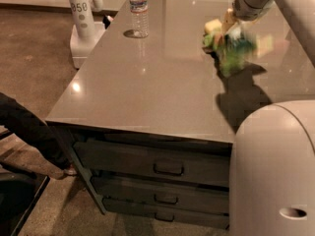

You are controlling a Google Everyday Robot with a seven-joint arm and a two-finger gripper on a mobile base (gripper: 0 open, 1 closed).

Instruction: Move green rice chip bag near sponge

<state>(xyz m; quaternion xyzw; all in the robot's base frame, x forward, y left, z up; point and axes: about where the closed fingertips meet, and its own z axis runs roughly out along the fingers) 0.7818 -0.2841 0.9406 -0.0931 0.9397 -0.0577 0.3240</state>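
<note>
The green rice chip bag (230,47) hangs blurred just above the grey table (147,87), at its far right. My gripper (231,27) reaches in from the upper right and is opening at the top of the bag. A small pale yellow patch (266,43) lies just right of the bag. It looks like the sponge, partly hidden behind the bag. The bag's shadow falls on the table in front of it.
A clear water bottle (139,11) stands at the table's far left. A white stand marked 050 (81,21) is on the floor beyond the left edge. Drawers (167,168) sit under the table. A dark-trousered leg (29,132) is at the left. My own white body (275,171) fills the lower right.
</note>
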